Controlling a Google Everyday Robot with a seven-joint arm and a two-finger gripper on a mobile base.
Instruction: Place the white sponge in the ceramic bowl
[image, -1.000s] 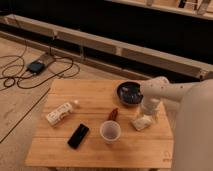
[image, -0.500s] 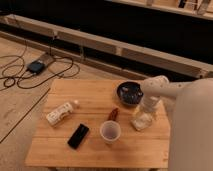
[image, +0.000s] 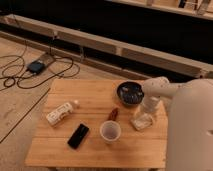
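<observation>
The white sponge (image: 142, 121), a small off-white block, lies on the wooden table (image: 90, 100) near its right edge. The gripper (image: 146, 113) hangs from the white arm (image: 165, 90) straight above the sponge, right at its top. The ceramic bowl (image: 130, 92), dark and glossy, sits just behind and to the left of the gripper.
A pale cup (image: 110, 131) stands left of the sponge. A small brown object (image: 114, 113) lies behind the cup. A white labelled bottle (image: 61, 112) lies at the left and a black phone (image: 78, 135) at the front left. Cables (image: 30, 70) run over the floor.
The arm has shifted slightly and the gripper has come down closer onto the sponge. The sponge and the other objects stay in place.
</observation>
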